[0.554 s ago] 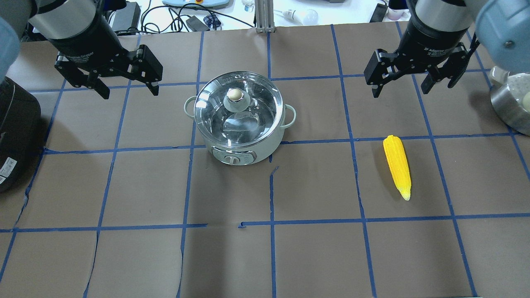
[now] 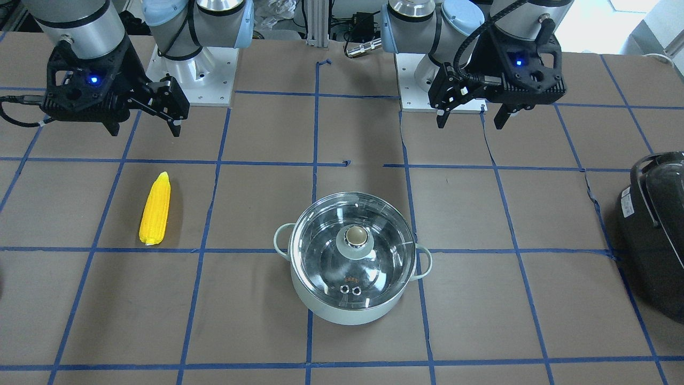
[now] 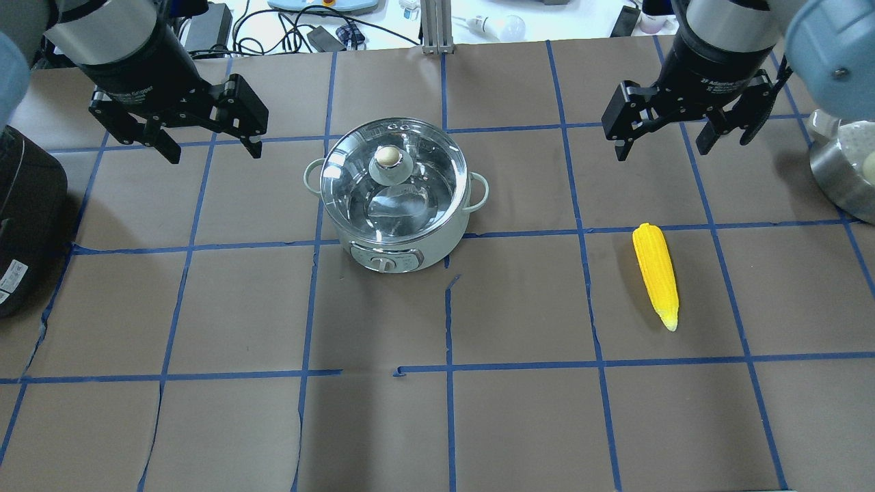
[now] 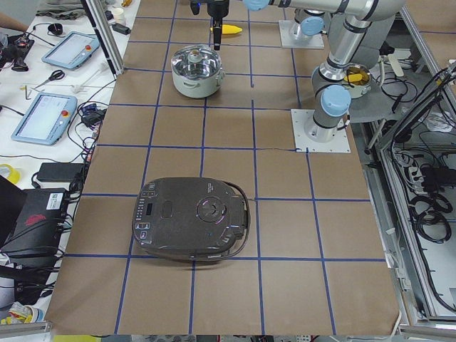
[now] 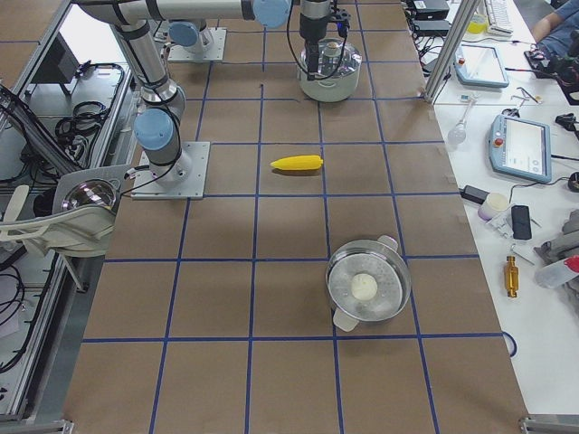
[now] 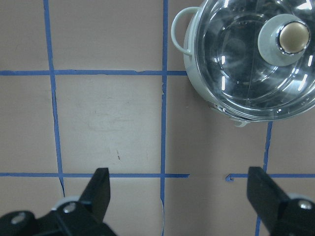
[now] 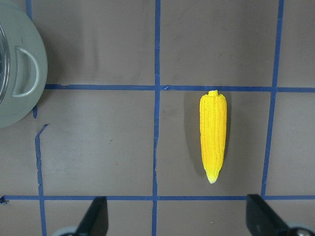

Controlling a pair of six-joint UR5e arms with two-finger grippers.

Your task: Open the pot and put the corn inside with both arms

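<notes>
In the front-facing view we see the pot (image 2: 347, 314) standing near the middle of the brown table (image 2: 256, 321). Its glass lid (image 2: 323, 259) is on, with the knob (image 2: 356, 235) at the centre. The corn (image 2: 155, 216) lies flat, well apart from the pot on the robot's right, pointed end toward the robot. The left gripper (image 2: 470, 122) hangs above the table with its fingers (image 2: 500, 116) spread wide and nothing between them. The right gripper (image 2: 144, 128) hangs the same way, spread and empty, above the table near the corn. A black appliance (image 2: 654, 230) sits at the table's edge on the robot's left.

From overhead we see the pot between the two grippers. A steel pan (image 3: 834, 181) shows at the right edge.

From the left end, the appliance is near us, the pot far off and the corn beyond it.

From the right end, the steel pan is nearest, the corn is mid-table and the pot is farthest.

The left wrist view has the lidded pot in its upper right corner, with bare table between the wide-set fingertips.

The right wrist view has the corn right of centre, tip toward the fingertips, which stand wide apart. One pot handle (image 7: 27, 73) shows at the left edge.
</notes>
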